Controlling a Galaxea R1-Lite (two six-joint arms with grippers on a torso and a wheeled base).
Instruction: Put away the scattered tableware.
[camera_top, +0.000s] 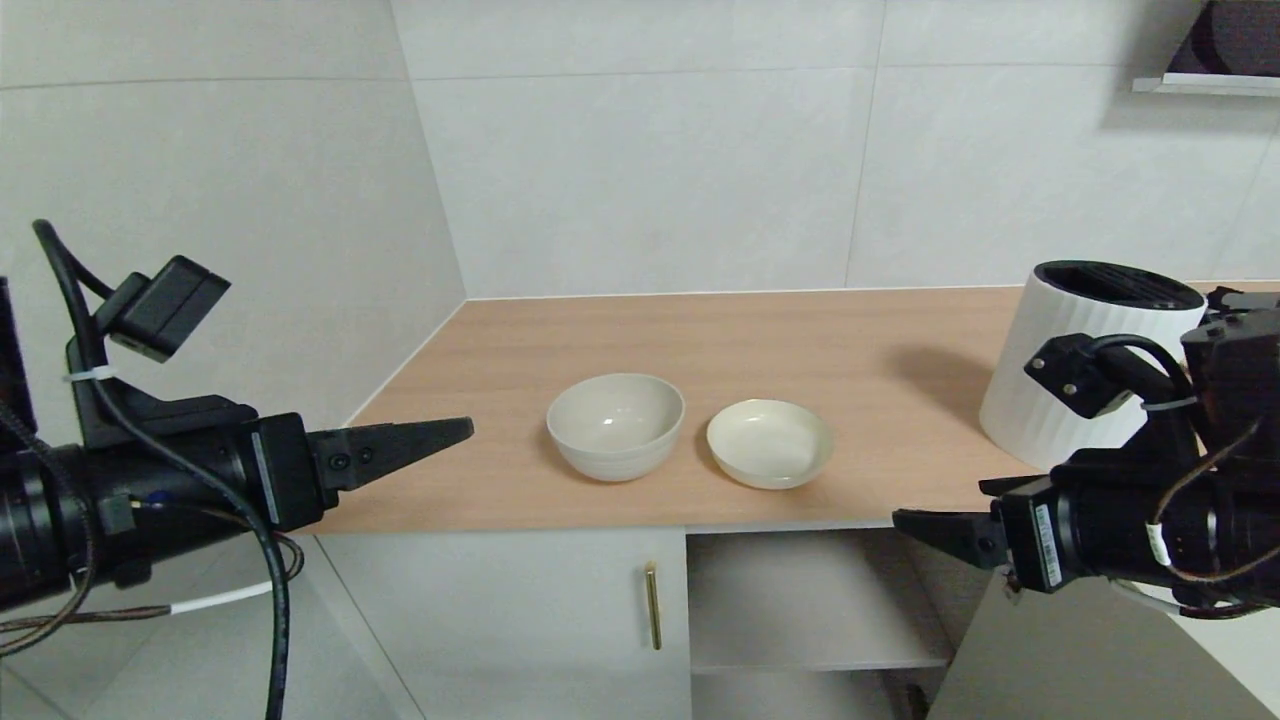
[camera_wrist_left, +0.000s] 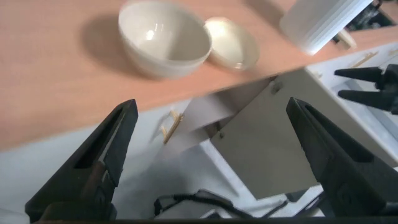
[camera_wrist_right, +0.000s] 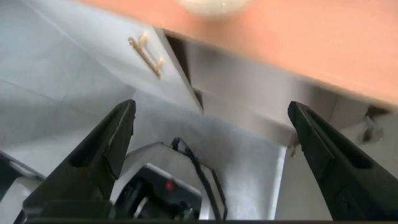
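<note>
Bowl (camera_top: 615, 425) & dish (camera_top: 770, 442) on counter (camera_top: 800, 340), nothing held.
Both sit just beside each other nr front edge, above open cabinet shelf (camera_top: 810, 600). L gripper (camera_wrist_left: 211, 155) & R gripper (camera_wrist_right: 211, 155) spread wide, empty, off the counter; white canister (camera_top: 1080, 360) at right.

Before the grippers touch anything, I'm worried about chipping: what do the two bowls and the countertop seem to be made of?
Deeper bowl: probably glazed ceramic, off-white, glossy with bright glints. Shallow bowl: cream, same sheen, likely ceramic, possibly melamine. Countertop: matte wood-grain surface, perhaps laminate.
</note>
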